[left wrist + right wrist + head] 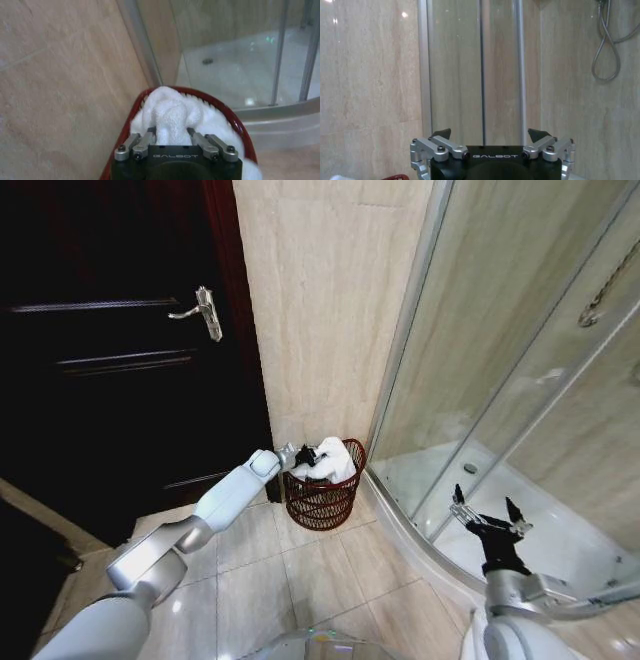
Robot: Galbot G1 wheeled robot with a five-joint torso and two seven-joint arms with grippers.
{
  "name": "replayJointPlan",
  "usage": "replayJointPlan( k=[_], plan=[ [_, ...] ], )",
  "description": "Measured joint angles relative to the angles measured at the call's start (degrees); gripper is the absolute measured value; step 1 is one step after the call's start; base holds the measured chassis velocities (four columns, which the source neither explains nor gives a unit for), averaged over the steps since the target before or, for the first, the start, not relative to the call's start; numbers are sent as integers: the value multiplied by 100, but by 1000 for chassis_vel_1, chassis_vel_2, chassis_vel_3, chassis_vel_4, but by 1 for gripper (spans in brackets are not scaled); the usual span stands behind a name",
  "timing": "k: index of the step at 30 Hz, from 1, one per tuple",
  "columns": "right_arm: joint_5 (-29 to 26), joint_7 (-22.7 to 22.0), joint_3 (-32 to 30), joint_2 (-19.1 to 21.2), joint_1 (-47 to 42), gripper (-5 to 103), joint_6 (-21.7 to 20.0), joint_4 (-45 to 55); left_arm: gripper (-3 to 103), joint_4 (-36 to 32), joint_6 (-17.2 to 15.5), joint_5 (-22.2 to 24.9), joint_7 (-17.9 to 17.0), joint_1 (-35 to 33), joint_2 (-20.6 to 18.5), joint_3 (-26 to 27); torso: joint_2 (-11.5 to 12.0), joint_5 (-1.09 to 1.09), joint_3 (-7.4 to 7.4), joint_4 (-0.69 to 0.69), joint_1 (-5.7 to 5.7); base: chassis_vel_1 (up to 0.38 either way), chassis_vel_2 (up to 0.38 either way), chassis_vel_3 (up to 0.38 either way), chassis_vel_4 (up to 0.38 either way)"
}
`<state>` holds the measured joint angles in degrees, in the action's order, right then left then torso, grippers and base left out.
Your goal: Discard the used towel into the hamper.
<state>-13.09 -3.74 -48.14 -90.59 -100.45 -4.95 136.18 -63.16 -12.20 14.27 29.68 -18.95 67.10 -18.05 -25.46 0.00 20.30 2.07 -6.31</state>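
Hamper [323, 498] sits on the tile floor [300, 580] tight in the corner: beige wall [320, 300] behind it, curved shower curb [400, 525] just to its right, dark door [110, 360] to its left. Open floor is all on the near side, toward the robot.

Left gripper [305, 457] is over the hamper's left rim, arm reaching in from the lower left. In the left wrist view its fingers [145, 140] are letting go of a bunched fold of the white towel [172, 112] (the middle hump). The towel is a crumpled mound with no clear long axis; it fills the hamper's mouth [210, 99] and heaps above the rim.

Right gripper [490, 520] hangs idle in front of the shower glass [520, 330], well apart from the hamper, fingers spread wide, nothing between them.
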Motion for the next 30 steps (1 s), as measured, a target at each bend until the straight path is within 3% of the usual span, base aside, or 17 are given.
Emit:
replayJointPlan(
  k=[1, 4, 5, 7, 10, 13, 18, 30],
  plan=[
    [-21, 1, -8, -2, -8, 100, 3, -4, 33, -153, -428, 2, 1, 37, 1, 2, -1, 1, 0, -1, 0, 0, 0, 0, 0],
    [-76, 1, -24, -6, -15, 100, 4, -23, 49, -413, -1072, 158, -13, 98, 1, 4, -1, 0, 0, -2, 0, 0, 0, 0, 0],
    [-76, 1, -24, -6, -15, 100, 4, -23, 49, -413, -1072, 158, -13, 98, 1, 4, -1, 0, 0, -2, 0, 0, 0, 0, 0],
    [-109, 1, -25, -7, -13, 100, -2, -28, 60, -605, -1446, 241, 82, 109, -42, 2, -2, 1, 0, -1, 0, 0, 0, 0, 0],
    [-119, 1, -23, -9, -9, 100, -14, -30, 66, -735, -1686, 241, 142, 104, -80, 19, -2, 0, 0, 0, 0, 0, 0, 0, 0],
    [-125, 1, -13, -24, -3, 100, -26, -38, 83, -892, -1979, 206, 148, 17, -91, 196, -2, 0, 1, 0, 0, 0, 0, 0, 0],
    [-126, 5, 7, -27, -18, 100, -56, -38, 97, -1038, -2091, 208, 155, -87, -134, 328, -3, 0, 1, -1, -1, 0, 0, 0, 0],
    [-111, -14, 49, -21, 4, 100, -161, 12, 100, -1098, -1869, 233, 265, -189, -185, 541, -3, 0, 1, -1, -1, 0, 0, 0, 0]
  ],
)
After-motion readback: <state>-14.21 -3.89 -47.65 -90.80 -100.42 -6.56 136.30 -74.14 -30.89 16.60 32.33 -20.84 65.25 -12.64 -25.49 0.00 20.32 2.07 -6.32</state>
